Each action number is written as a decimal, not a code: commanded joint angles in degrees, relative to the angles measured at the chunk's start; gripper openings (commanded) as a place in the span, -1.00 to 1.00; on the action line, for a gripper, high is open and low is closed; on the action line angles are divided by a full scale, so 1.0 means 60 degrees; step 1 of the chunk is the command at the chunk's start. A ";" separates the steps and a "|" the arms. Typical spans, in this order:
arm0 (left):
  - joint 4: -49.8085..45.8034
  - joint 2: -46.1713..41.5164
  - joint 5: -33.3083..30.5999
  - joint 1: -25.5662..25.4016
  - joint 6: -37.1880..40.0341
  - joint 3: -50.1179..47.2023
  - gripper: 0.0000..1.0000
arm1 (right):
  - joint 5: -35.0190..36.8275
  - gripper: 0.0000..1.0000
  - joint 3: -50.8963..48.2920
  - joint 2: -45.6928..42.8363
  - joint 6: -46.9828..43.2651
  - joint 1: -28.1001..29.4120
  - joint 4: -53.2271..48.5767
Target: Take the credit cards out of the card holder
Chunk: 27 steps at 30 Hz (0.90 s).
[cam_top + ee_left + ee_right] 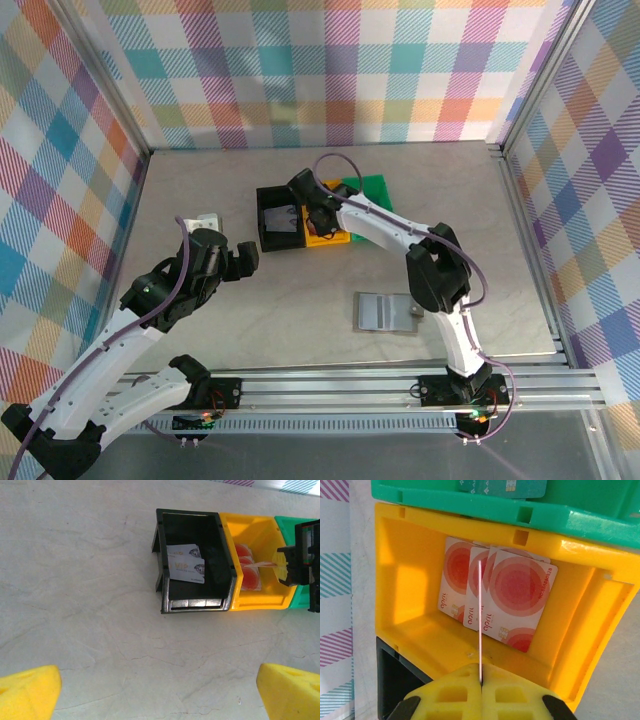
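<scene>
The right gripper [481,682] clenched a red credit card [479,620] edge-on over the yellow bin [405,595]; the left gripper [247,258] hung released above the bench [100,605].

cards [515,597] in bins [400,580] behind card holder [385,310]

Parts cut off or unreadable
The teal cards [502,486] in the green bin [470,505] are cut by the upper edge. The credit card [479,615] clamped in the right pincer [481,681] is seen edge-on, so its face is hidden.
</scene>
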 commanded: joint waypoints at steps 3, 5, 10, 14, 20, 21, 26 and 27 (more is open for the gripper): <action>-0.0055 -0.0081 -0.0151 0.0107 0.0219 -0.0074 0.99 | 0.0203 -1.00 0.0632 0.0409 0.0153 -0.0024 -0.0691; -0.0048 -0.0083 -0.0137 0.0107 0.0219 -0.0082 0.99 | 0.0201 -1.00 0.0634 0.0465 0.0148 -0.0027 -0.0609; -0.0059 -0.0096 -0.0134 0.0107 0.0219 -0.0077 0.99 | 0.0266 -1.00 0.0742 0.0597 0.0108 -0.0024 -0.0604; -0.0062 -0.0123 -0.0150 0.0111 0.0232 -0.0081 0.99 | 0.0281 -1.00 0.0812 0.0716 0.0154 -0.0028 -0.0678; -0.0077 -0.0158 -0.0172 0.0107 0.0234 -0.0090 0.99 | 0.0303 -1.00 0.0917 0.0907 0.0148 -0.0035 -0.0663; -0.0077 -0.0166 -0.0168 0.0107 0.0235 -0.0096 0.99 | 0.0303 -1.00 0.0922 0.0938 0.0176 -0.0031 -0.0655; -0.0077 -0.0177 -0.0180 0.0107 0.0248 -0.0080 0.99 | 0.0250 -1.00 0.1043 0.1095 0.0281 -0.0039 -0.0711; -0.0077 -0.0180 -0.0180 0.0109 0.0250 -0.0082 0.99 | 0.0267 -1.00 0.1064 0.1120 0.0385 -0.0040 -0.0801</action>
